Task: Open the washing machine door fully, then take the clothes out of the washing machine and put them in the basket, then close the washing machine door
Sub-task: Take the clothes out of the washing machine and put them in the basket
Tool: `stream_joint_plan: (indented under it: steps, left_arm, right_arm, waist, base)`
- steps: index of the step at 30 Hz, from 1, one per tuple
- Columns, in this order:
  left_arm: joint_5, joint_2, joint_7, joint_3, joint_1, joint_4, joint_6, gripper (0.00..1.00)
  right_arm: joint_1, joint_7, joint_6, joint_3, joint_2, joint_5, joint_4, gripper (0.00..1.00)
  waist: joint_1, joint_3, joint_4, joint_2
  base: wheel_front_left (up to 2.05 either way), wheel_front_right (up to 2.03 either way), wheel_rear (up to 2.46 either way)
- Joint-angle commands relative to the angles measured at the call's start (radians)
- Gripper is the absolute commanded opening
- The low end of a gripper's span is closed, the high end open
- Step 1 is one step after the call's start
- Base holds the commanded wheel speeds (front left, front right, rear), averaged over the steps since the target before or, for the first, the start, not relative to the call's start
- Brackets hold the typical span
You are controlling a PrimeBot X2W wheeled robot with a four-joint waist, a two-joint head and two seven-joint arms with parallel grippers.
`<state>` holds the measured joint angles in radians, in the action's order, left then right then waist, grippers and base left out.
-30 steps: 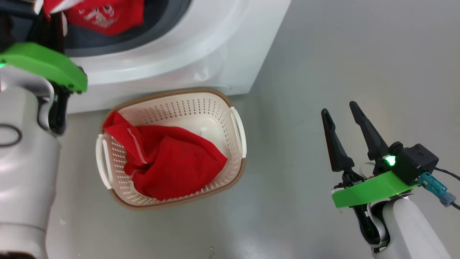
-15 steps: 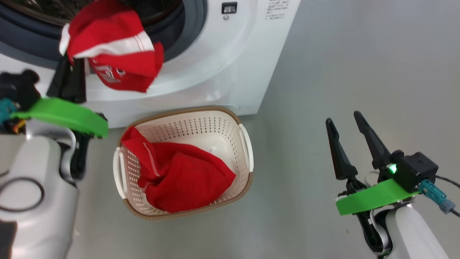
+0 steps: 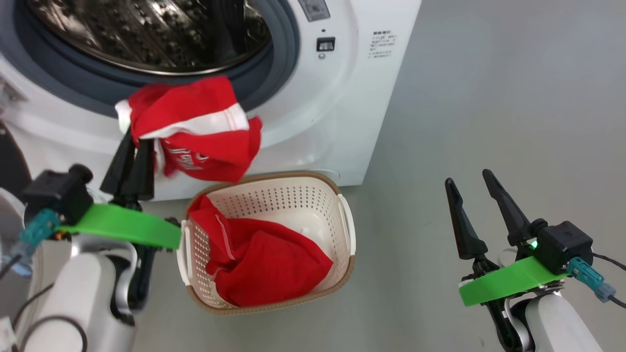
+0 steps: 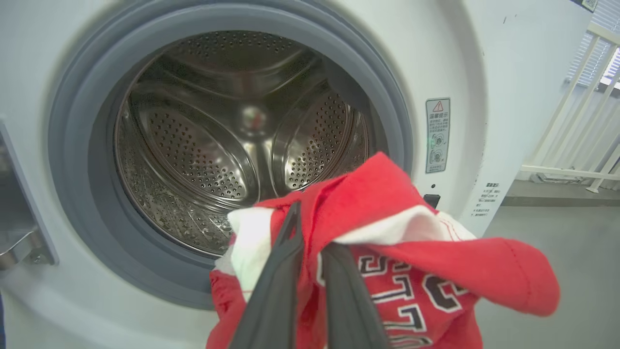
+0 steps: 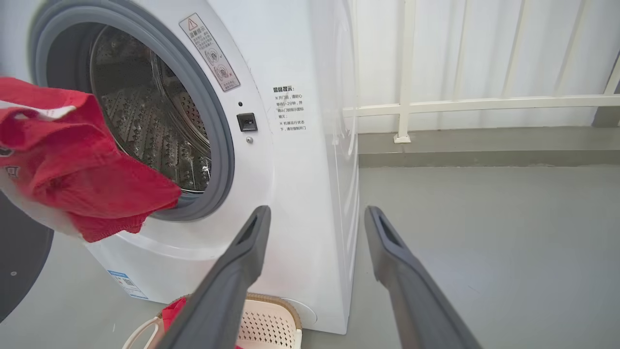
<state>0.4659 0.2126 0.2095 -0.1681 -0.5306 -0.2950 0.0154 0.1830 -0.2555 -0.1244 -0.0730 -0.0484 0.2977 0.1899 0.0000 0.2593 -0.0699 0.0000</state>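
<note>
Clothes clear the washing machine: your left gripper, pinching a red garment, has drawn it out toward the basket; right gripper waits, fingers wide.

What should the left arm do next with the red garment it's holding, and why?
Probably swing it to the robot's right and lower it over the middle of the basket. The left gripper is shut on the red garment, which hangs above its rear-left rim, so releasing here might drape it over the edge.
</note>
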Motion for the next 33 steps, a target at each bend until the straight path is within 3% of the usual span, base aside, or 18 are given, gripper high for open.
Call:
stream_joint_plan:
  steps: [1, 6, 14, 33]
  left_arm:
    - [0.0, 0.035, -0.01, 0.027, 0.018, 0.067, -0.014, 0.0]
    - [0.001, 0.035, -0.045, 0.018, 0.074, 0.173, -0.038, 0.0]
    - [0.033, 0.017, -0.07, 0.009, 0.109, 0.203, -0.04, 0.0]
    - [0.106, -0.056, -0.008, -0.03, 0.0, -0.214, 0.055, 0.0]
  right_arm:
    - [-0.01, -0.006, -0.006, -0.014, -0.002, -0.004, -0.024, 1.0]
    - [-0.018, -0.006, -0.006, -0.015, -0.002, -0.001, -0.028, 1.0]
    - [-0.013, -0.006, -0.006, -0.023, -0.002, 0.006, -0.033, 1.0]
    - [0.012, -0.006, -0.006, -0.029, -0.002, 0.016, -0.035, 1.0]
  waist:
    - [0.0, -0.019, 0.012, 0.0]
    - [0.0, -0.028, 0.018, 0.0]
    - [0.0, -0.011, 0.015, 0.0]
    - [0.0, 0.087, 0.012, 0.0]
  base:
    - [0.0, 0.0, 0.0]
    - [0.0, 0.0, 0.0]
    - [0.0, 0.0, 0.0]
    - [0.0, 0.0, 0.0]
